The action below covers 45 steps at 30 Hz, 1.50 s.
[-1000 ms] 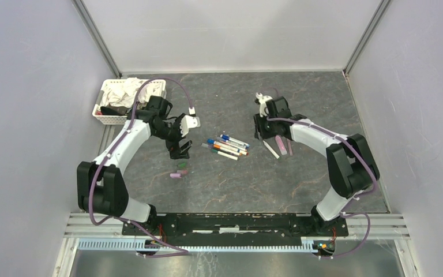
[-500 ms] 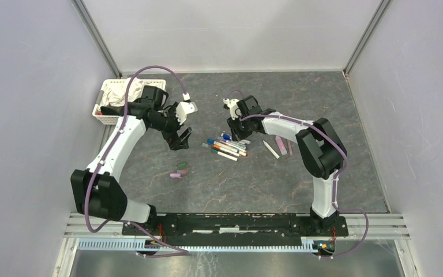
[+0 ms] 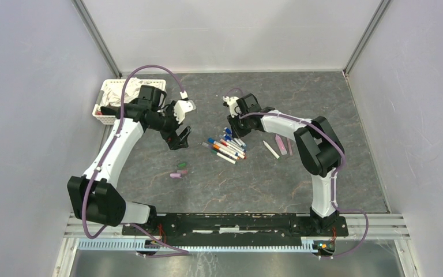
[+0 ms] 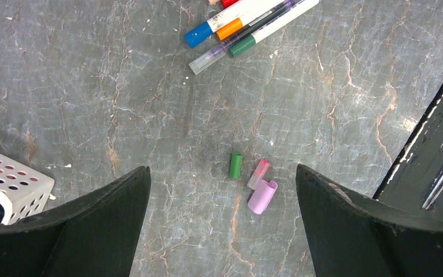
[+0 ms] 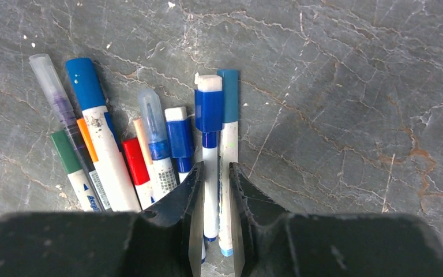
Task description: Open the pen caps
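Nearest, three loose pen caps (image 4: 236, 165), green, pink and lilac, lie on the bench (image 4: 334, 86) directly below the left hand (image 4: 222, 173), which is spread wide and empty. Farther off the pens (image 3: 226, 147) lie bunched. The right hand (image 5: 216, 168) sits low over them, fingers barely apart astride the barrel of a blue-capped pen (image 5: 209, 115); whether they pinch it I cannot tell.

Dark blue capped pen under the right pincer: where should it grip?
Grip the dark blue capped pen on its white barrel below the cap, coming straight down and pinching across its width. It lies flat, and the cap must stay free for pulling. The light blue capped pen lies close alongside, so finger room there looks tight.
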Available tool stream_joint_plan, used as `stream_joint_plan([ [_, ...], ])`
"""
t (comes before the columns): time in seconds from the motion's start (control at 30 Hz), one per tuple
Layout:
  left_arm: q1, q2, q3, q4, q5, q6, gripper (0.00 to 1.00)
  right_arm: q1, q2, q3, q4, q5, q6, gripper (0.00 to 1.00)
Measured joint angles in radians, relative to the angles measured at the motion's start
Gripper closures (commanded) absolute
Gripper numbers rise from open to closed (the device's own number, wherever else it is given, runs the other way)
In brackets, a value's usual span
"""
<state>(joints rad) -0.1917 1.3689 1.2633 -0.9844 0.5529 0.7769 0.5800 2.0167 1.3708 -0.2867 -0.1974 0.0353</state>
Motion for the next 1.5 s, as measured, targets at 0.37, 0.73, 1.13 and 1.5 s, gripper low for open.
stream_joint_plan([
  [0.37, 0.000, 0.022, 0.000, -0.001, 0.030, -0.005, 0.00, -0.002, 0.002, 0.002, 0.000, 0.037, -0.008, 0.70],
  [0.73, 0.000, 0.026, 0.000, -0.001, 0.033, -0.006, 0.00, -0.003, -0.038, -0.044, 0.020, 0.067, -0.018, 1.00],
  [1.13, 0.000, 0.027, 0.000, -0.001, 0.058, -0.006, 0.00, -0.011, -0.137, -0.050, 0.008, 0.051, -0.019, 0.64],
  [1.5, 0.000, 0.027, -0.002, -0.001, 0.061, -0.006, 0.00, -0.146, -0.099, -0.033, 0.033, 0.199, -0.034, 0.23],
])
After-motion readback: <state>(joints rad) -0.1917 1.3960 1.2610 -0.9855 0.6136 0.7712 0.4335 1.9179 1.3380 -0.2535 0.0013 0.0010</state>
